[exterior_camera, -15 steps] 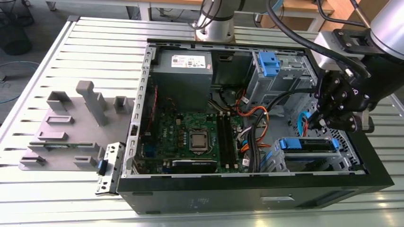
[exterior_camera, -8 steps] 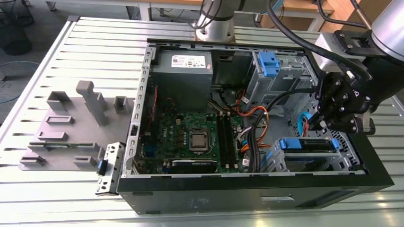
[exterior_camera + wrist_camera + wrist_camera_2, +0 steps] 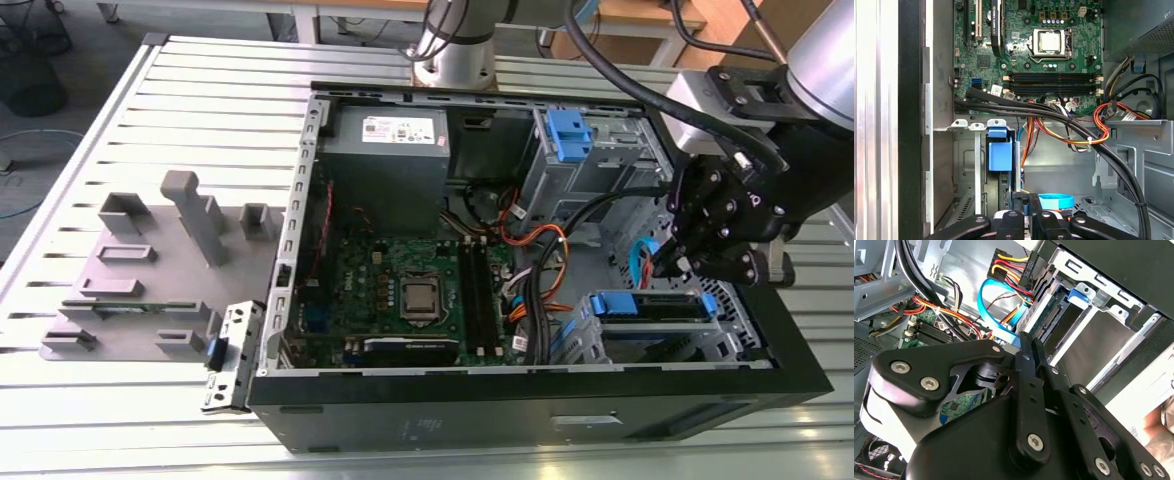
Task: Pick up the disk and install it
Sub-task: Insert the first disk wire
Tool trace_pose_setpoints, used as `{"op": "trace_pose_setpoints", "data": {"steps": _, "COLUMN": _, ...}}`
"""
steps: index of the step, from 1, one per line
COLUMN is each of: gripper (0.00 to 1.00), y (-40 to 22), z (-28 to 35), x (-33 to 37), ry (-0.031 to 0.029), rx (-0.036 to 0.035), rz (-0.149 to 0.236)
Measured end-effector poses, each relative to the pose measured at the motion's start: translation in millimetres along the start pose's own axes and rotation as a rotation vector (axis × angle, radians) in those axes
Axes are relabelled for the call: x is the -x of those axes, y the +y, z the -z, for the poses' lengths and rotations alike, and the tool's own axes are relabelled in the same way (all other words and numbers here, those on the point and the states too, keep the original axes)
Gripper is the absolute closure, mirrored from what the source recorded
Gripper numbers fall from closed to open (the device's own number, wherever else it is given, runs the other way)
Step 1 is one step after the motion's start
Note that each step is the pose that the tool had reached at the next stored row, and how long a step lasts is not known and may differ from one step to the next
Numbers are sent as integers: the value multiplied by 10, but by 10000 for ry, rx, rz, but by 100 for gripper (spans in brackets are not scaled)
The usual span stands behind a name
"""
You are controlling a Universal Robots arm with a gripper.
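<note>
Starting at the exterior view's left: a pale, ribbed metal desk (image 3: 80, 150), and on it a matte grey plastic fixture (image 3: 147, 270) with blocky posts and slots. Moving right, there's the open black steel computer case (image 3: 534, 420) lying on its side. Inside sits a boxy grey power supply (image 3: 387, 150) with a white sticker, and below it the green motherboard (image 3: 400, 280) with its square, shiny processor socket. Next come tangled orange, red and black cables (image 3: 534, 250), then a blue plastic bracket (image 3: 567, 135) up in the perforated silver drive cage. Further right, here's the disk (image 3: 647, 305): it stands on edge in the lower bay of the case, blue rails and handle tab facing out. In the first wrist view its blue tab (image 3: 1000, 155) shows between thin sheet-metal walls. Right beside it, just above, hangs the hand (image 3: 694, 265), black and angular with bolted linkages. In the second wrist view the hand (image 3: 1028, 340) has its two flat fingers pressed together, gripping nothing, tips pointing down into the case near the curled light-blue ribbon cable (image 3: 996, 315)
</note>
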State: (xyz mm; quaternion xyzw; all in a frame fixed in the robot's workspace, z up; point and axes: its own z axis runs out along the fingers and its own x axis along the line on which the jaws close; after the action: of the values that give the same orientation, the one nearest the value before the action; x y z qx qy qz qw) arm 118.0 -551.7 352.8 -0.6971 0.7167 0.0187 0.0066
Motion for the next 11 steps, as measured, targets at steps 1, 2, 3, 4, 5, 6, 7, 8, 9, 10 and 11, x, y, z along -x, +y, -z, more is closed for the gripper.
{"op": "trace_pose_setpoints", "data": {"steps": 1, "gripper": 84, "y": 0, "z": 0, "x": -1, "ry": 0, "rx": 0, "rz": 0}}
{"op": "trace_pose_setpoints", "data": {"steps": 2, "gripper": 84, "y": 0, "z": -1, "x": -5, "ry": -1, "rx": 0, "rz": 0}}
{"op": "trace_pose_setpoints", "data": {"steps": 3, "gripper": 84, "y": 0, "z": -1, "x": -9, "ry": -2, "rx": 0, "rz": 0}}
{"op": "trace_pose_setpoints", "data": {"steps": 4, "gripper": 84, "y": 0, "z": -1, "x": -14, "ry": -1, "rx": 0, "rz": 0}}
{"op": "trace_pose_setpoints", "data": {"steps": 5, "gripper": 84, "y": 0, "z": 0, "x": -20, "ry": 1, "rx": 0, "rz": 0}}
{"op": "trace_pose_setpoints", "data": {"steps": 6, "gripper": 84, "y": -1, "z": -1, "x": -27, "ry": 0, "rx": 0, "rz": -1}}
{"op": "trace_pose_setpoints", "data": {"steps": 7, "gripper": 84, "y": -1, "z": -1, "x": -34, "ry": 0, "rx": 0, "rz": 0}}
{"op": "trace_pose_setpoints", "data": {"steps": 8, "gripper": 84, "y": -1, "z": -2, "x": -41, "ry": 1, "rx": 0, "rz": 0}}
{"op": "trace_pose_setpoints", "data": {"steps": 9, "gripper": 84, "y": -1, "z": -3, "x": -49, "ry": 0, "rx": 0, "rz": 0}}
{"op": "trace_pose_setpoints", "data": {"steps": 10, "gripper": 84, "y": -2, "z": -4, "x": -57, "ry": 0, "rx": 0, "rz": 0}}
{"op": "trace_pose_setpoints", "data": {"steps": 11, "gripper": 84, "y": -2, "z": -5, "x": -66, "ry": -1, "rx": 0, "rz": 0}}
